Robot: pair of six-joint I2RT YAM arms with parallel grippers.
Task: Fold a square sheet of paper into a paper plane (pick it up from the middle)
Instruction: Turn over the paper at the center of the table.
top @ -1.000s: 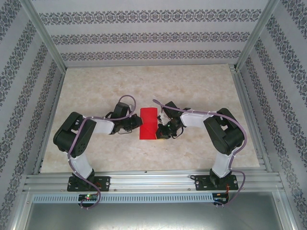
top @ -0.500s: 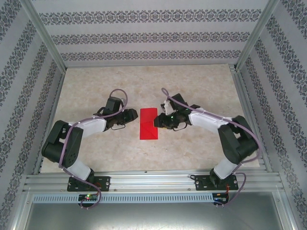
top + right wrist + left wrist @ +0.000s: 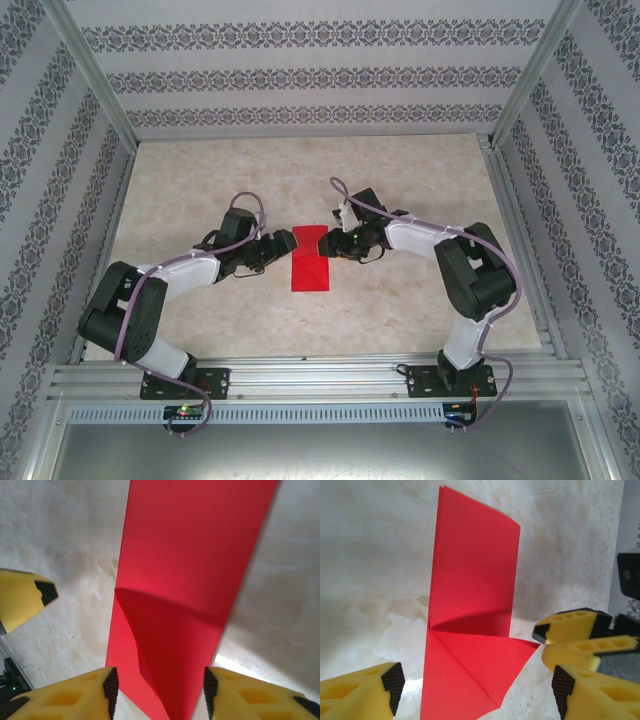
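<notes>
Paper (image 3: 310,258) flat on table (image 3: 200,180) in top view, folded to narrow strip. Left gripper (image 3: 279,246) just beside its left edge, right gripper (image 3: 334,246) at its right edge, both toward far half.

Left wrist: jaws spread wide. Paper (image 3: 470,595) runs away from gap between them, triangular flap nearest jaws, its tip pointing toward right gripper's fingers (image 3: 572,630).

Right wrist: jaws spread, strip (image 3: 195,555) lying between pads (image 3: 109,685), raised fold in gap, pads close to both edges.
</notes>
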